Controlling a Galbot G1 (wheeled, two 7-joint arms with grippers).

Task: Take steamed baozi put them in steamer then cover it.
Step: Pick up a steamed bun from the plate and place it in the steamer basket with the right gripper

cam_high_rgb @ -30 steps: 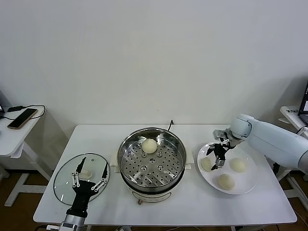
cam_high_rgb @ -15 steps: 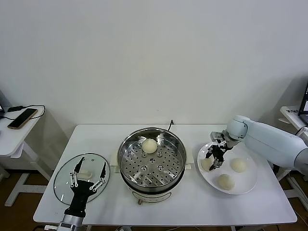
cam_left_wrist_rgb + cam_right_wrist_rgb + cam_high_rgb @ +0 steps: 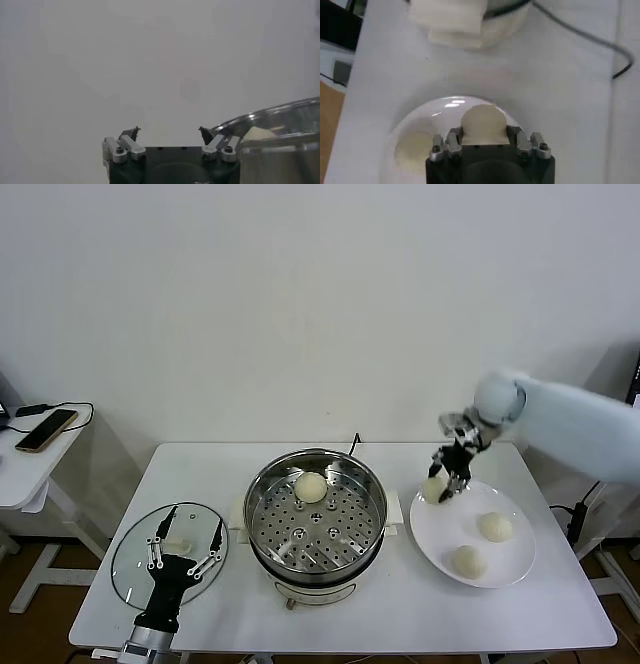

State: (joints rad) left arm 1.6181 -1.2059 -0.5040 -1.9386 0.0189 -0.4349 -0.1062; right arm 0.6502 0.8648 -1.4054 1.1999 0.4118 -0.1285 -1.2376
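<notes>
- The left claw (image 3: 184,548) is parked at the near left of the surface (image 3: 350,624), above the glass lid (image 3: 135,559). Its fingers are spread wide and nothing is held.
- The lid lies flat, well apart from the right arm's work. The covering step is judged not yet due.
- The steamer (image 3: 316,514) stands at the middle of the surface. One baozi (image 3: 311,487) rests on the perforated tray toward the far side; the rest of the tray is bare.
- The right claw (image 3: 452,471) is closed on a second baozi (image 3: 434,489), which is held clear above the far left edge of the white plate (image 3: 436,550). In the right wrist view the bun (image 3: 484,125) sits between the fingers (image 3: 453,140), seated close against the claw body.
- Two further baozi (image 3: 495,527) and (image 3: 468,561) lie on the plate, apart from each other.
- Risk, grip: the dough is soft and smooth. Too hard a squeeze is judged likely to dent or tear it; too light a squeeze may let it slip during transfer.
- Risk, transfer: the steamer rim and its white side handle lie between plate and tray. A low carry may strike the rim.
- Risk, release: a drop from height may let the bun roll against the one already placed.
</notes>
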